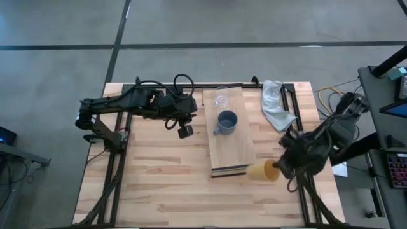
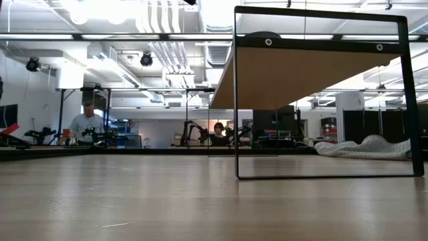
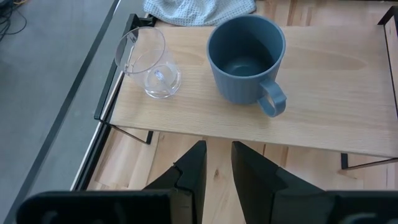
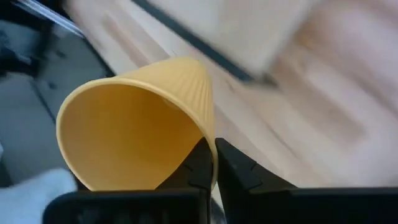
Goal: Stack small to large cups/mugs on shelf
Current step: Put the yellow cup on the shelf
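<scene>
The right pincer (image 4: 214,163) pinches the rim of the yellow-orange cup (image 4: 134,134), tilted beside the shelf (image 1: 234,149). It looks light, stiff, perhaps slippery. The left pincer (image 3: 217,168), slightly spread, waits before the blue-grey mug (image 3: 245,57).

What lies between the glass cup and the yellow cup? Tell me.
The blue mug stands on the shelf between the glass cup and the yellow cup, shown in the high view.
</scene>
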